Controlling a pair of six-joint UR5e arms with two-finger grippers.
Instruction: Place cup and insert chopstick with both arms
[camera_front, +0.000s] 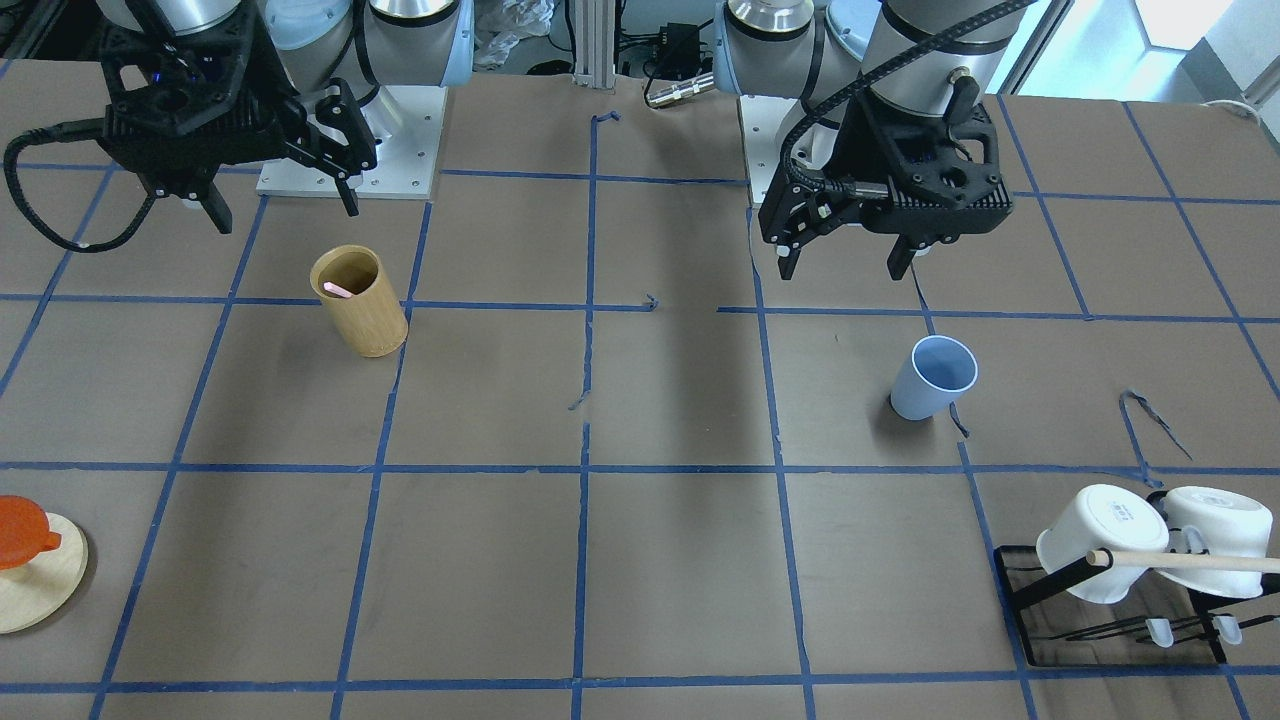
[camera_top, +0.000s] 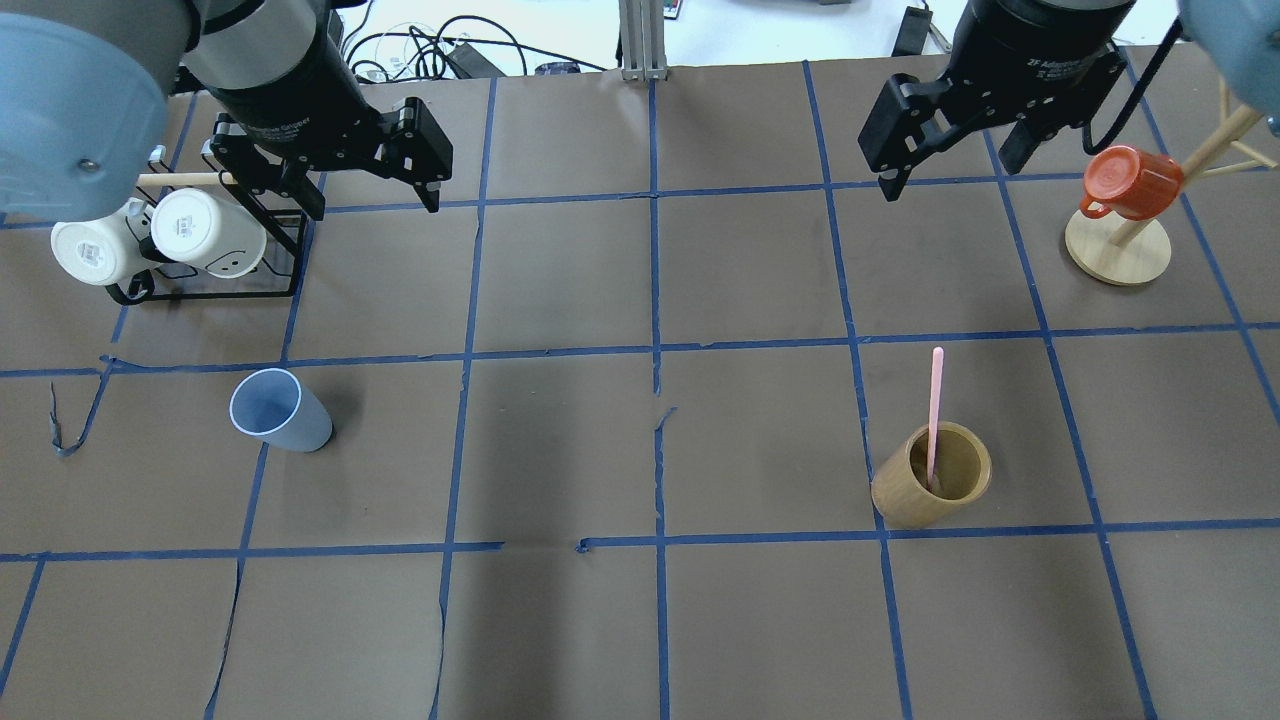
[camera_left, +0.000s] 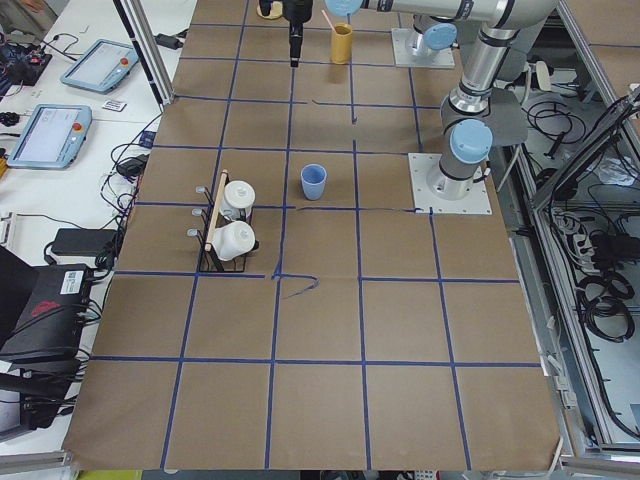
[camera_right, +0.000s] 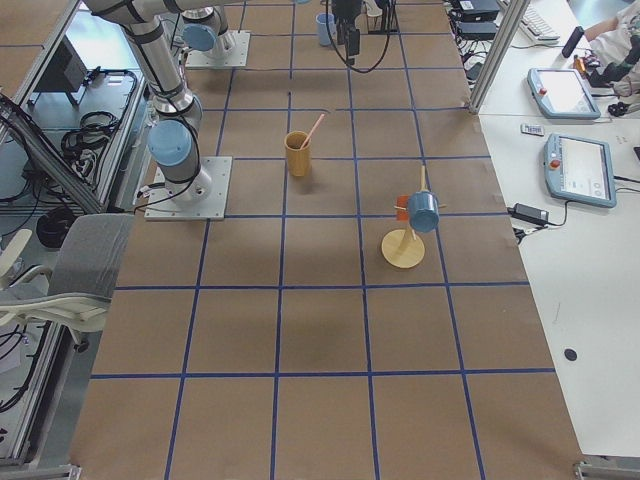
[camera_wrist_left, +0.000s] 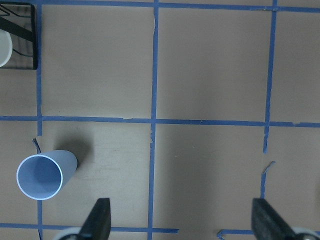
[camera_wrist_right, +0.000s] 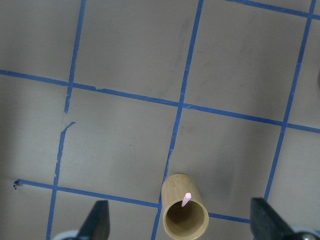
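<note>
Tabletop (camera_top: 560, 620) below left end effector (camera_top: 372, 202) and right end effector (camera_top: 948, 176), both spread wide.

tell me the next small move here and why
Probably just retract both arms: the blue cup stands upright on the table, the pink chopstick already sits in the bamboo holder, and the left gripper and right gripper hang above with jaws open, holding nothing.

A pale blue cup (camera_top: 280, 412) stands upright, mouth up, left of centre in the overhead view. A pink chopstick (camera_top: 936, 400) leans inside the tan bamboo holder (camera_top: 900, 495), lower right.
</note>
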